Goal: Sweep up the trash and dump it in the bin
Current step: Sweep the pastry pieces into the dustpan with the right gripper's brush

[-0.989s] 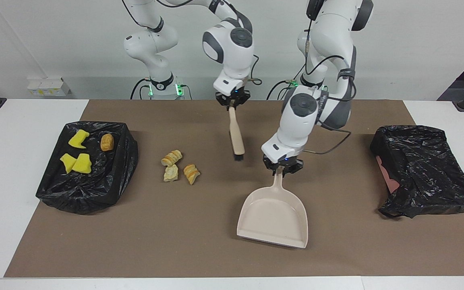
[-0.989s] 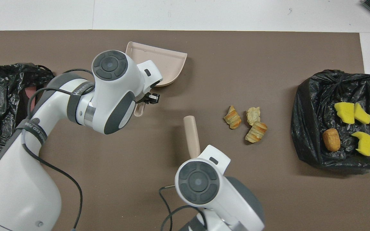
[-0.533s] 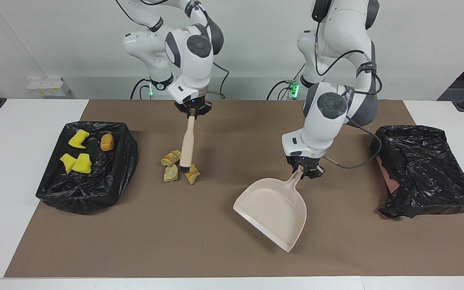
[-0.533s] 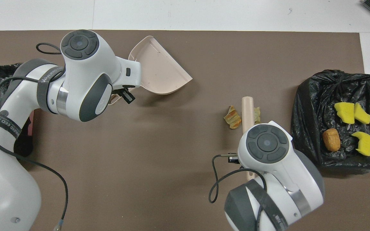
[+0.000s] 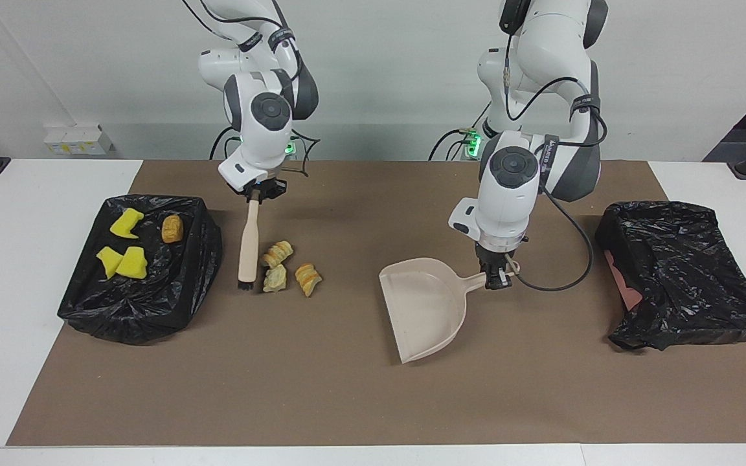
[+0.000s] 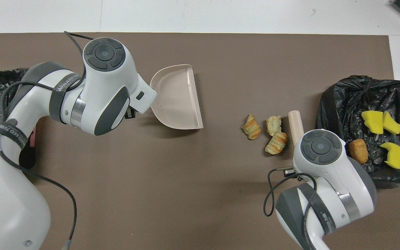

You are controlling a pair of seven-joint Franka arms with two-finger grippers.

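Observation:
Three striped pastry pieces of trash (image 5: pixel 276 253) (image 6: pixel 276 142) lie loose on the brown mat. My right gripper (image 5: pixel 258 193) is shut on the top of the beige brush (image 5: pixel 248 243) (image 6: pixel 295 121). The brush hangs slanted, with its bristles low between the pastries and the bin (image 5: pixel 172 304) (image 6: pixel 335 104). In the black-bagged bin lie three yellow chunks (image 5: pixel 128 262) (image 6: pixel 372 121) and a brown roll (image 5: pixel 171 228) (image 6: pixel 358 151). My left gripper (image 5: pixel 496 279) is shut on the handle of the beige dustpan (image 5: pixel 421 307) (image 6: pixel 177 97), whose mouth faces the pastries.
A second black bag (image 5: pixel 677 272) with something pink under it sits at the left arm's end of the table. The brown mat (image 5: pixel 321 388) covers most of the white table. A bare stretch of mat lies between the dustpan and the pastries.
The right arm carried the brush across the pastries to their bin side. The left arm drew back and turned the dustpan so that its mouth faces the pastries.

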